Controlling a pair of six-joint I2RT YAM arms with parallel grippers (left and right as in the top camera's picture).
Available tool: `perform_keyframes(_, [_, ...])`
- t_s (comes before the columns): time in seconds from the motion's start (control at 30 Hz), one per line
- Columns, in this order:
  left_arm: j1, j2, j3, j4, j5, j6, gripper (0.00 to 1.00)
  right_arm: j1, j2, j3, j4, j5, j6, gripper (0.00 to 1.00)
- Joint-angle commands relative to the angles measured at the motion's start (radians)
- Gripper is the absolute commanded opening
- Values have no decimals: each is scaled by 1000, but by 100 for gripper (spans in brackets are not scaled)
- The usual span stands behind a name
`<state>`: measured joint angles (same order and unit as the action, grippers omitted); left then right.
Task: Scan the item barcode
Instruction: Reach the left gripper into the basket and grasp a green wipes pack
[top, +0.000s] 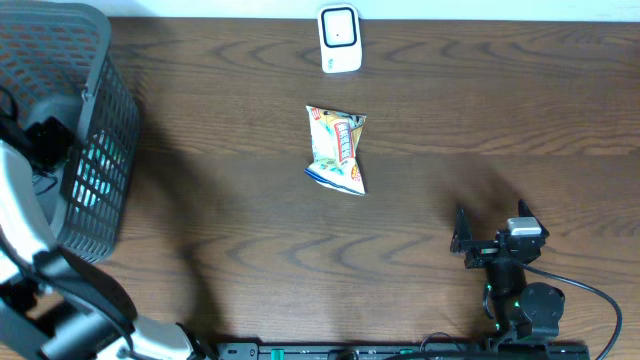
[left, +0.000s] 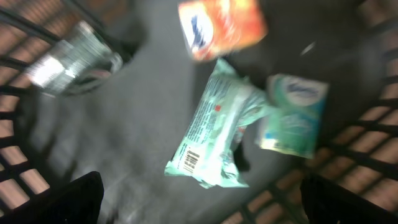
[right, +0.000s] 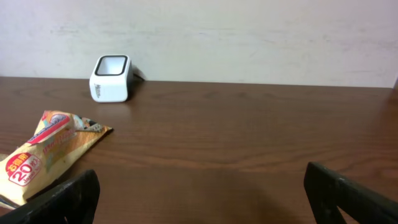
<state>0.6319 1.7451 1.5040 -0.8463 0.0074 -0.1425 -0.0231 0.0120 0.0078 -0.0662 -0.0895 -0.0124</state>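
Black and spread wide, our left jaws hang inside the basket (left: 18, 158) with nothing between them. Just beneath them lies a mint-green pack (left: 214, 118), its barcode (left: 193, 158) facing up at the end nearest the jaws. Just beside that pack, on the jaws' right, sits a paler green tissue pack (left: 292, 115). Farther ahead of the jaws lies an orange packet (left: 221, 25), and ahead to their left a silvery wrapped item (left: 68, 56), too blurred for us to name. From overhead we see the left arm (top: 25, 225) reaching over the grey basket.

Our right jaws also stand wide apart and hold nothing, well above the brown wooden surface (right: 249, 137). Ahead of them and to their left, a yellow-and-orange snack bag (right: 43, 155) lies flat on the surface, well apart from the jaws. Farther ahead, also to their left, the white scanner (right: 111, 78) stands at the far edge of the surface, near the pale wall. In the overhead view the snack bag lies nearer the jaws than the scanner and roughly in line with it, with bare wood between the two.
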Motion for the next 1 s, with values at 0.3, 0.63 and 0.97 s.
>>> perform_keyframes(0.3, [5, 201, -2, -2, -15, 150, 99, -2, -5, -2, -3, 5, -11, 99])
perform_keyframes(0.63, [4, 278, -4, 2, 104, 200, 99, -2, -5, -2, -3, 5, -11, 99])
perform_keyframes(0.97, [5, 303, -9, 9, 130, 221, 62, -2, -5, -2, -3, 4, -11, 99])
